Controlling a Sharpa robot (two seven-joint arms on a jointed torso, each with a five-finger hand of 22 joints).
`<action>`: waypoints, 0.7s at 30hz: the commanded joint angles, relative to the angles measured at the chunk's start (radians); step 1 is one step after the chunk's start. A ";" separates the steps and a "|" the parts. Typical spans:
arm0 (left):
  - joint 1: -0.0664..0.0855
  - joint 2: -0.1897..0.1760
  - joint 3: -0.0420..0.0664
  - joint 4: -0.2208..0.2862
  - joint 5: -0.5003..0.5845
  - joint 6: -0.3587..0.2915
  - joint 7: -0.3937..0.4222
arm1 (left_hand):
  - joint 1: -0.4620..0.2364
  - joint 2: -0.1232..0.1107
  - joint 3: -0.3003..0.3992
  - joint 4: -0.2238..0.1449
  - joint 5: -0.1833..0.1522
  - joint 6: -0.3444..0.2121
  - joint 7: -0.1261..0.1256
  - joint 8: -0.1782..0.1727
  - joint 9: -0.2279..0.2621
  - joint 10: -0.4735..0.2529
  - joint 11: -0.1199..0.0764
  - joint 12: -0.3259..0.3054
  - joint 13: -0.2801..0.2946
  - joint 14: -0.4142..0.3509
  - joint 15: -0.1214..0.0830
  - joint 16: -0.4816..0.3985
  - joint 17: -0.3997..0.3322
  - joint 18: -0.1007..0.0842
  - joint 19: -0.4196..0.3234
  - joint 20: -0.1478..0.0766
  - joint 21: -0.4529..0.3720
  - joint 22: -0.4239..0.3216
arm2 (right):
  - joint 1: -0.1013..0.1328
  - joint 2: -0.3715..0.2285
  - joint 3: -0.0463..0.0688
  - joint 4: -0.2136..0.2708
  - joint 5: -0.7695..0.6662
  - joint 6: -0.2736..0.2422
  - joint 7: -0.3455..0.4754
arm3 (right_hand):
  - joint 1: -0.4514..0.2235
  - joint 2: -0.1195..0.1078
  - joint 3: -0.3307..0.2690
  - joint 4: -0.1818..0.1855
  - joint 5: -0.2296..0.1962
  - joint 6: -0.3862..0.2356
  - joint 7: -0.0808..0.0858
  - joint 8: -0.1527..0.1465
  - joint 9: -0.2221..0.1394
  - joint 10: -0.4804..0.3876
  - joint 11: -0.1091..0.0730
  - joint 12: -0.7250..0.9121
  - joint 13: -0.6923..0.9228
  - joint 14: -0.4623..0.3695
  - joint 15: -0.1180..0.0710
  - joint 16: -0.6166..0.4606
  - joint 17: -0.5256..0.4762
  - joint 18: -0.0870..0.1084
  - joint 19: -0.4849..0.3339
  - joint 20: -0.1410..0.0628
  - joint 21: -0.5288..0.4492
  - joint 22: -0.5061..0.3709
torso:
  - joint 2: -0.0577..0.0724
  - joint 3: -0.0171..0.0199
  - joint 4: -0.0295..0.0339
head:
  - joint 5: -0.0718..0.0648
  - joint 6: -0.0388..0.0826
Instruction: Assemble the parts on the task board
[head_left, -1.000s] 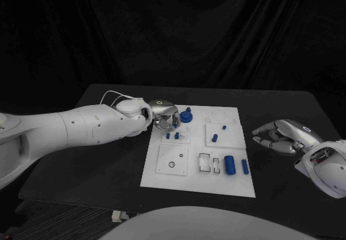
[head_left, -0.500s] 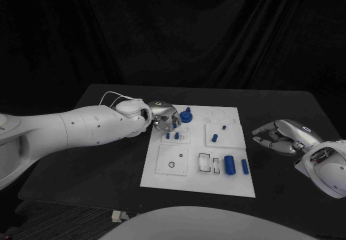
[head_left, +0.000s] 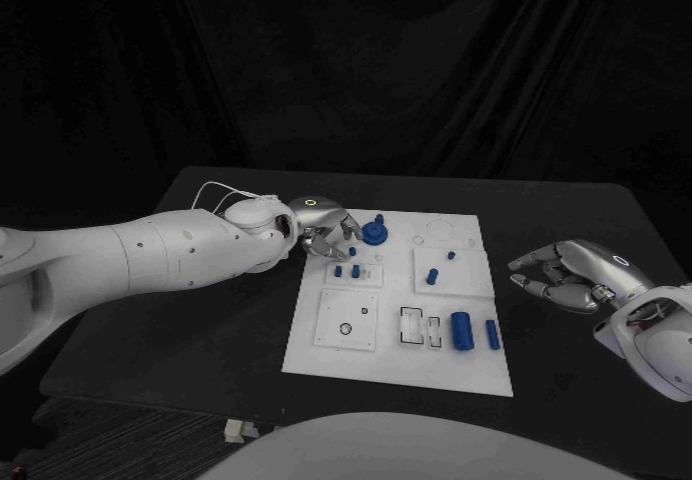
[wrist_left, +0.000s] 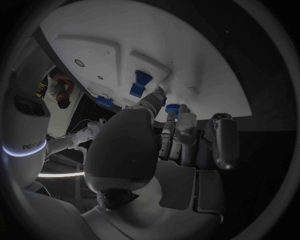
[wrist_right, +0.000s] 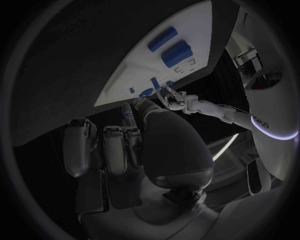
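both hands (head_left: 329, 234) (head_left: 574, 274) seemingly hold nothing

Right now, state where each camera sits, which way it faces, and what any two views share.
Head view: on the robot's head, looking down at the task board; both arms enter, left hand at the board's far corner, right hand beside it.
Left wrist view: behind the left hand, facing the board.
Right wrist view: behind the right hand, facing the board.
All three views share the board.

Task board (head_left: 325, 355) mid-table, left robot hand (head_left: 320, 229) at its far-left corner, right robot hand (head_left: 574, 276) off its right edge
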 joint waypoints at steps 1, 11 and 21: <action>0.001 -0.015 0.001 0.005 0.003 -0.121 0.044 | 0.003 0.013 -0.010 0.006 0.000 0.013 0.001 0.009 -0.001 -0.014 -0.001 0.012 0.009 -0.022 0.000 -0.021 -0.025 0.023 -0.018 0.000 -0.026 0.172 | 0.001 -0.010 0.001 0.013 -0.002 -0.045 0.003 | 0.008 -0.007 0.007 -0.003 0.004 0.006 -0.004 -0.004 -0.001 0.072 0.000 -0.007 0.222 0.091 0.000 -0.005 0.224 0.006 0.009 0.002 -0.004 0.203 | 0.001 -0.0020 0.0011 | -0.001 0.000; 0.027 -0.110 0.001 0.050 0.092 -0.216 0.140 | -0.034 -0.035 -0.161 0.186 -0.003 0.024 -0.009 0.006 -0.014 -0.211 0.010 0.068 0.067 -0.460 0.054 -0.384 -0.354 0.116 -0.522 0.042 -0.739 -0.027 | 0.097 -0.009 0.001 0.038 -0.002 -0.019 -0.005 | 0.021 -0.041 0.024 -0.002 -0.068 0.008 -0.004 -0.007 -0.005 -0.111 -0.004 -0.202 0.017 0.093 -0.004 -0.004 0.224 -0.012 0.049 -0.002 0.065 0.227 | 0.009 -0.0084 0.0168 | -0.027 0.000; 0.038 -0.170 0.001 0.117 0.623 -0.177 0.416 | -0.171 -0.020 -0.395 0.191 0.132 -0.021 0.045 -0.002 -0.032 -0.396 0.071 0.114 0.056 -0.806 0.176 -0.618 -0.453 0.056 -0.854 0.099 -0.995 -0.102 | 0.185 0.054 0.001 0.004 -0.050 0.109 -0.072 | 0.023 -0.101 0.057 0.046 -0.139 -0.027 -0.006 -0.007 -0.014 -0.527 -0.001 -0.917 -0.549 0.059 -0.004 -0.093 0.125 0.008 0.003 -0.004 -0.020 0.199 | 0.017 -0.0172 0.0412 | -0.062 0.000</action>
